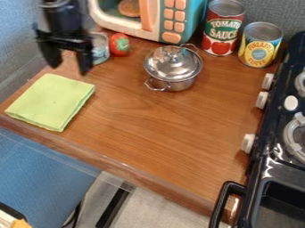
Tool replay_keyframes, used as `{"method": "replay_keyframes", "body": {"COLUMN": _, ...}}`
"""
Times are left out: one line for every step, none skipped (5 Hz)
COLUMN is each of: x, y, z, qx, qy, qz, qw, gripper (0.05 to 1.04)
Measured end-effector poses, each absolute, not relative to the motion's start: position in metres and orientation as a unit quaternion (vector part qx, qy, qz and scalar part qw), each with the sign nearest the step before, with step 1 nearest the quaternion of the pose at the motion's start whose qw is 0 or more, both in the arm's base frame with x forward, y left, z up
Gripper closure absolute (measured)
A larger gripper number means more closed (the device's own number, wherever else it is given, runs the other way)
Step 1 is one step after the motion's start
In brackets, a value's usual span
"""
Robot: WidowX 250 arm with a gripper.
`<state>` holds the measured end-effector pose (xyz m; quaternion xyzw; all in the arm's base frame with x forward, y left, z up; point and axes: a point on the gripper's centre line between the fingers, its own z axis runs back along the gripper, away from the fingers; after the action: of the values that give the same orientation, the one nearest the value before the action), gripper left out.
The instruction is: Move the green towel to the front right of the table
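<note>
Towel (51, 102), green and folded, lies flat at the front left corner of the wooden table (161, 120), its long axis slanting from the front edge toward the back right, roughly along the left edge. Beyond its back end, the gripper (69, 67) hangs empty, fingers spread.
</note>
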<state>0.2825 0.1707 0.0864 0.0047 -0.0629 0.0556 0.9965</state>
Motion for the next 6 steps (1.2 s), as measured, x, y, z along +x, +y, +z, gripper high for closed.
{"method": "replay_keyframes", "body": {"x": 0.263, "y": 0.19, "z": 0.081, "qx": -0.022, "qy": -0.056, "qz": 0.04, "qw": 0.997, "gripper": 0.083}}
{"method": "replay_keyframes", "body": {"x": 0.25, "y": 0.2, "z": 0.074, "qx": -0.028, "qy": -0.044, "qz": 0.021, "qw": 0.998, "gripper": 0.083}}
{"method": "replay_keyframes", "body": {"x": 0.239, "y": 0.2, "z": 0.056, "qx": -0.009, "qy": -0.036, "qz": 0.03, "qw": 0.999, "gripper": 0.083}}
{"method": "replay_keyframes", "body": {"x": 0.233, "y": 0.194, "z": 0.042, "qx": -0.005, "qy": -0.038, "qz": 0.049, "qw": 0.998, "gripper": 0.083}}
{"method": "replay_keyframes", "body": {"x": 0.231, "y": 0.194, "z": 0.032, "qx": 0.014, "qy": -0.047, "qz": 0.076, "qw": 0.996, "gripper": 0.083}}
{"method": "replay_keyframes", "body": {"x": 0.233, "y": 0.192, "z": 0.032, "qx": 0.014, "qy": -0.05, "qz": 0.088, "qw": 0.995, "gripper": 0.083}}
